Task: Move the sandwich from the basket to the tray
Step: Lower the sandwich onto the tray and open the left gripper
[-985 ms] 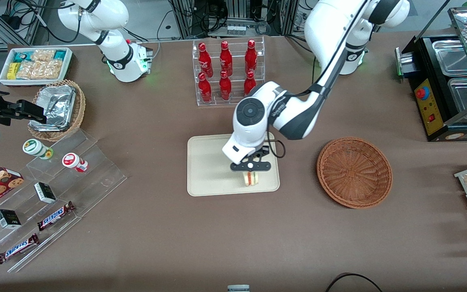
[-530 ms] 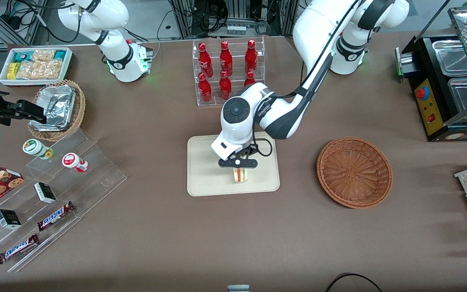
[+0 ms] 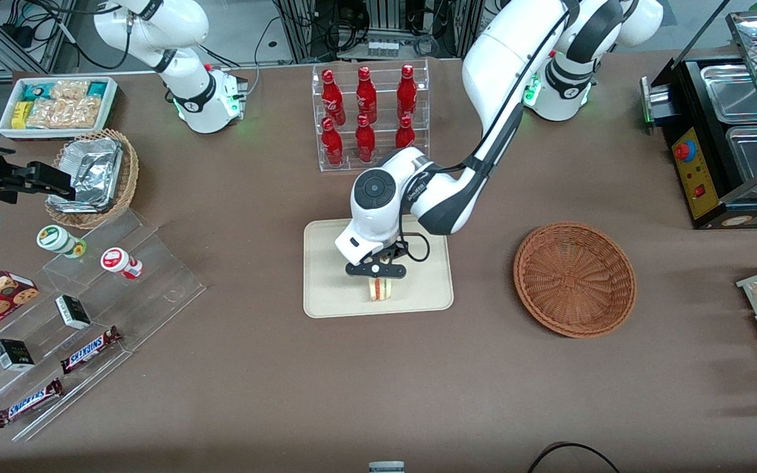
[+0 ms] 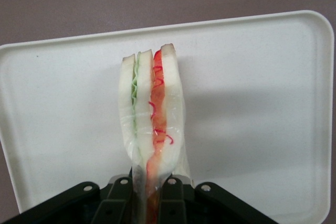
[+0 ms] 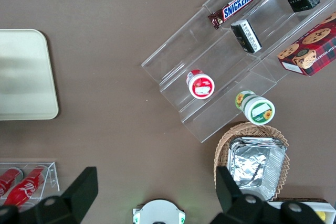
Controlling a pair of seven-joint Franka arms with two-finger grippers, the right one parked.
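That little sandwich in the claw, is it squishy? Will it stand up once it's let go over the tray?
Probably soft: the gripper is shut on the sandwich and its bread layers look pinched in there. It seems light, hanging from one end above the tray. Standing on its thin edge, it would likely tip over.
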